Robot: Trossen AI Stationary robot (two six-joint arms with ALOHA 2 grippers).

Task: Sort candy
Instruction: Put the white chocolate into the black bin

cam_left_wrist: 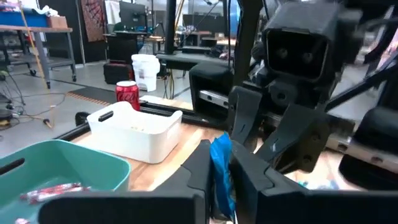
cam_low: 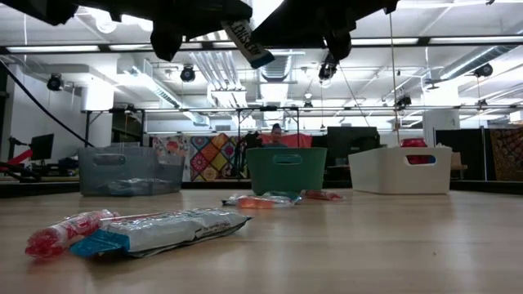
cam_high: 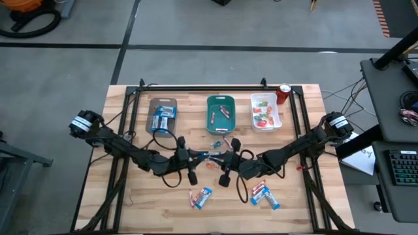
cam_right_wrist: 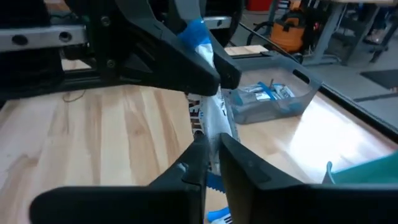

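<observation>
Both grippers meet mid-table above the wood. One bar wrapper spans between them: one end pinched in the left gripper, the other in the right gripper. Three trays stand in a row beyond the fingers. Loose candy lies on the table on the near side.
</observation>
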